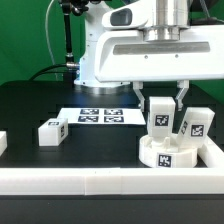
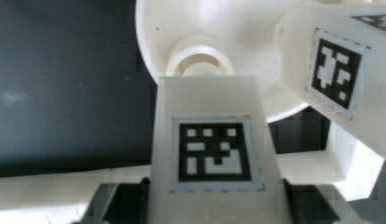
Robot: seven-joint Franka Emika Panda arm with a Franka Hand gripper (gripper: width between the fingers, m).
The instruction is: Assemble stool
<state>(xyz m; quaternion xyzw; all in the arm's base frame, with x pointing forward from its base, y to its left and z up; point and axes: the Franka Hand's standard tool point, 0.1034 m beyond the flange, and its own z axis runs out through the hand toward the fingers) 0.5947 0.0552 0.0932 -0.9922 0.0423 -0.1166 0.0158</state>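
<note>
Stool seat disc [image 1: 165,157] lay on worktop [image 1: 30,105] at exterior view's right. Tool [image 1: 163,108] pinched leg [image 1: 160,120] upright above disc; second leg [image 1: 196,125] just beside. We judged leg-fitting step; next move called for lowering leg squarely into socket [image 2: 204,62].

Tagged leg [image 2: 215,130] over seat disc [image 2: 179,26]

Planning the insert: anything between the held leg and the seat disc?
Nothing visible. The pincer grips the held leg directly over the seat disc, and the path is open. A second leg stands close at the exterior view's right, beside the path, not in it.
</note>
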